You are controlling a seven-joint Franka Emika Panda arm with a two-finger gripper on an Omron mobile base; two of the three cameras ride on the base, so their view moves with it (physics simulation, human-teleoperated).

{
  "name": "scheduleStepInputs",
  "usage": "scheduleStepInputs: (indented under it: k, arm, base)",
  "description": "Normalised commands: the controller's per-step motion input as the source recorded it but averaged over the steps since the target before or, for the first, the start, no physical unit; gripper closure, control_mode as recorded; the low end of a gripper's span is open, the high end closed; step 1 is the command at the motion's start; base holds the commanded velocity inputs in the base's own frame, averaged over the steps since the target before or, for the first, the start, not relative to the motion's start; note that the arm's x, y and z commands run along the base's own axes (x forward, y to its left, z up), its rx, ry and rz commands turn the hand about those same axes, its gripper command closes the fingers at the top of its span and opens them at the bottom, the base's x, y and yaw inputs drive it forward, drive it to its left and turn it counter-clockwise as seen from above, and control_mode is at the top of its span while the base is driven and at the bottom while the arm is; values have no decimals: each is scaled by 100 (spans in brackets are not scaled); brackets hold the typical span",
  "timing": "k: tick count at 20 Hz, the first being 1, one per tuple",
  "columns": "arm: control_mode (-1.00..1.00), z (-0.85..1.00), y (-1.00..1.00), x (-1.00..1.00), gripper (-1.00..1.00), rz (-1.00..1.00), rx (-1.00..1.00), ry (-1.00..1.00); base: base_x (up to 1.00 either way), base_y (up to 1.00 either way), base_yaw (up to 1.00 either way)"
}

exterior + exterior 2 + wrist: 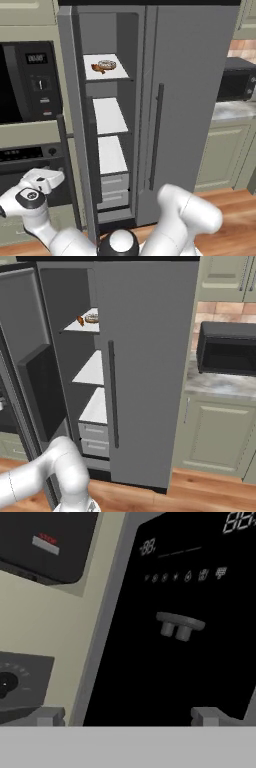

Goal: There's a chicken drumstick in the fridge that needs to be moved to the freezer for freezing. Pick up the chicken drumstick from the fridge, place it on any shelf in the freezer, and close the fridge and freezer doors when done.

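Note:
The freezer door [27, 326] stands open, its black dispenser panel [185, 637] close in front of the hand camera. On the top freezer shelf [117, 74] the orange-brown chicken drumstick [97, 68] [80, 320] lies beside a frosted donut [107, 64] [92, 318]. The plain fridge door [197, 100] [150, 346] is shut. My gripper [125, 717] [50, 177] is low at the left, facing the outer side of the freezer door. It is open, with nothing between its fingertips [46, 716].
A wall oven [25, 85] with its control panel [25, 682] fills the cabinet left of the freezer door. A black microwave [227, 348] sits on the marble counter [220, 383] to the right, above green cabinets. White drawers [114, 190] sit low in the freezer.

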Motion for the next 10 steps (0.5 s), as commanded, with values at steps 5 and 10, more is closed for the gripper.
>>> scheduleStepInputs:
  k: [5,10]
  arm:
    - [-100,-4,-41,35,-100,0,0,0]
    - [-100,0,-64,7,-100,0,0,0]
  base:
    - [0,0,0]
    - [0,0,0]
